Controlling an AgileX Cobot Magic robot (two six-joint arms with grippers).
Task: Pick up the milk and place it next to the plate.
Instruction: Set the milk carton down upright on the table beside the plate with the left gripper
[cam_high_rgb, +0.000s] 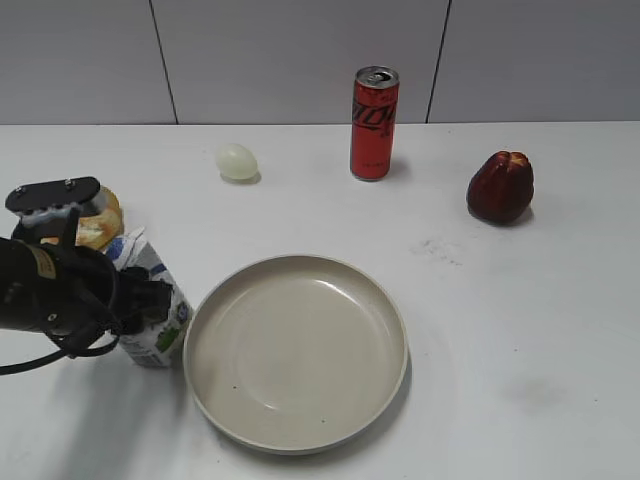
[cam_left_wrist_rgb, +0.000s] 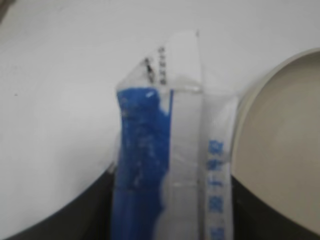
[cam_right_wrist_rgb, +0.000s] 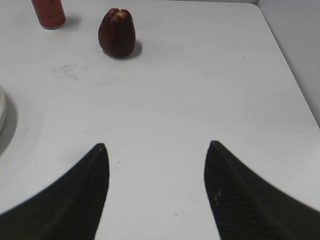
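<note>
The milk (cam_high_rgb: 160, 322) is a small white carton with a blue top and a green patch. It stands a little tilted at the left rim of the plate (cam_high_rgb: 300, 350), a large round beige dish. My left gripper (cam_high_rgb: 140, 298) is open around the milk from the left. In the left wrist view the milk (cam_left_wrist_rgb: 170, 150) fills the space between the dark fingers of the left gripper (cam_left_wrist_rgb: 170, 200), with the plate (cam_left_wrist_rgb: 285, 140) right beside it. My right gripper (cam_right_wrist_rgb: 156, 147) is open and empty over bare table; it does not show in the exterior view.
A red can (cam_high_rgb: 374, 122) stands at the back centre. A pale egg-shaped object (cam_high_rgb: 237, 161) lies at the back left, and a dark red fruit (cam_high_rgb: 500, 186) at the back right. A yellowish bun-like thing (cam_high_rgb: 100, 220) sits behind my left arm. The table's right edge (cam_right_wrist_rgb: 300, 100) is near.
</note>
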